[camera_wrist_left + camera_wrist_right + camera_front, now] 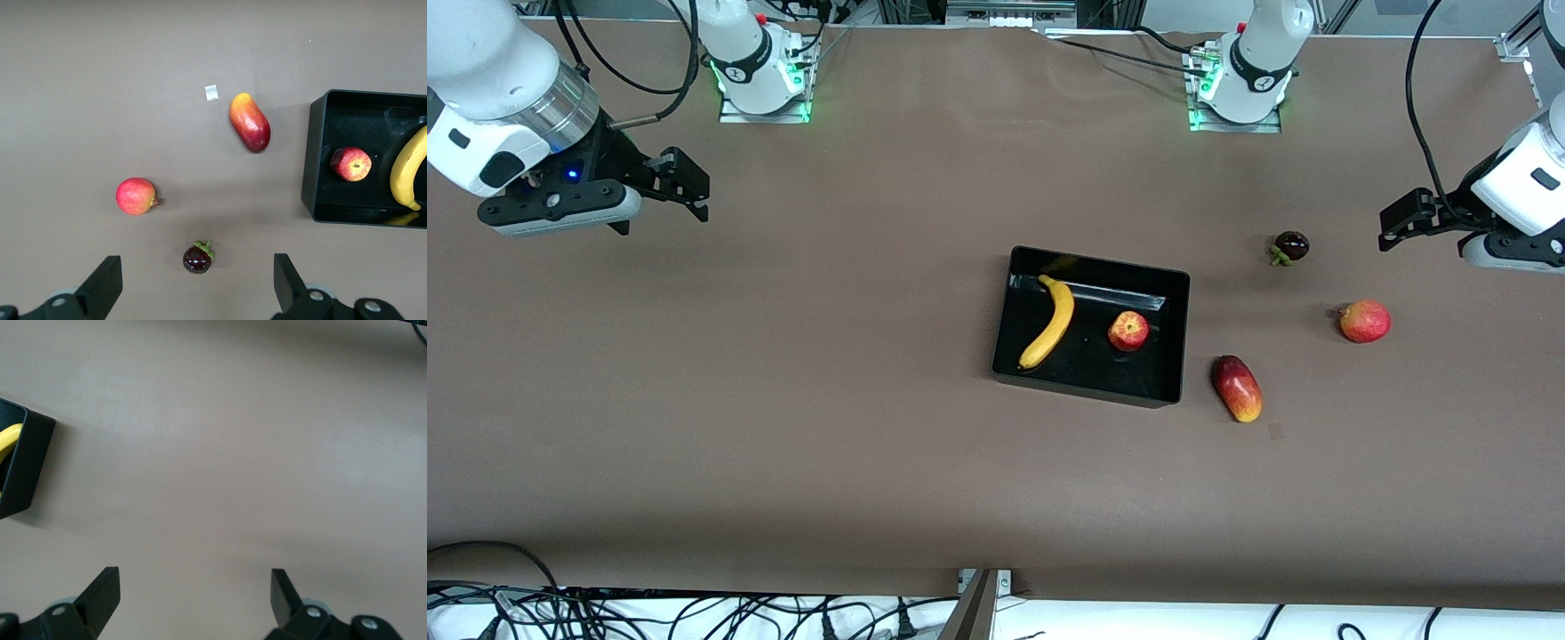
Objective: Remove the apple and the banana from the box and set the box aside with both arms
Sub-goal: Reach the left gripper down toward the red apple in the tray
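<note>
The black box [1179, 338] sits mid-table. The yellow banana [1052, 324] and the small red apple [1128, 331] lie inside it, apart from each other. My right gripper [696, 188] is open and empty over bare table toward the right arm's end. Its wrist view shows its gripper [195, 597], a corner of the box [30, 467] and a sliver of banana [5, 437]. My left gripper [1392, 227] is open and empty over the left arm's end. Its wrist view shows its gripper [197, 280], the box [313, 167], apple [351, 164] and banana [408, 170].
Three other fruits lie on the table between the box and the left arm's end: an oblong red-yellow fruit [1236, 388] [250, 123], a round red fruit with a nub [1365, 321] [135, 196], and a small dark purple fruit with green leaves [1290, 246] [197, 258].
</note>
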Available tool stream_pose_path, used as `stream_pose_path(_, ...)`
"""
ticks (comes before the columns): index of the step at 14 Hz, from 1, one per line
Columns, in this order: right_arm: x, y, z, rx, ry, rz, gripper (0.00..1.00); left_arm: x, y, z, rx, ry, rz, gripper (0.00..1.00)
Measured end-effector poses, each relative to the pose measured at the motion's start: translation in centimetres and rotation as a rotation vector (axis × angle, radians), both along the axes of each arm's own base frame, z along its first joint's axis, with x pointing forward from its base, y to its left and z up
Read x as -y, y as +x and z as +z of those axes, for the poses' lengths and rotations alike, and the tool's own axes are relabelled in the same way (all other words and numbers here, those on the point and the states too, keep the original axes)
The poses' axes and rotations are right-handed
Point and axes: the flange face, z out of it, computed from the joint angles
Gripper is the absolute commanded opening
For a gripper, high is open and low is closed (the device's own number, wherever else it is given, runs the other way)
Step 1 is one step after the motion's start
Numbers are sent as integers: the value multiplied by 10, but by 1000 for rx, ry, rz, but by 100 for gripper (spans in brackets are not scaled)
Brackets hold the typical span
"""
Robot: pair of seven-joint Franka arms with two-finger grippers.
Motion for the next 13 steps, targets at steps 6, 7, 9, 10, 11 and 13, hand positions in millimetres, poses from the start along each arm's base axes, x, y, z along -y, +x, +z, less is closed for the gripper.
stream_pose_path(6, 1, 0, 0, 0, 0, -2, 100, 0, 1, 2, 0, 0, 0, 100)
stream_pose_path(7, 2, 1, 0, 0, 0, -3, 100, 0, 2, 1, -1, 0, 0, 100)
stream_pose_path(9, 4, 1, 0, 0, 0, -7, 100, 2, 4, -1, -4, 0, -3, 100)
stream_pose_path(10, 7, 2, 0, 0, 0, -11, 100, 7, 5, -2, -8, 0, -12, 100)
stream_pose_path(11, 10, 2, 0, 0, 0, -16, 100, 18, 6, -6, -16, -1, -19, 100)
stream_pose_path(13, 16, 4, 0, 0, 0, -26, 100, 56, 9, -22, -42, -3, -7, 100)
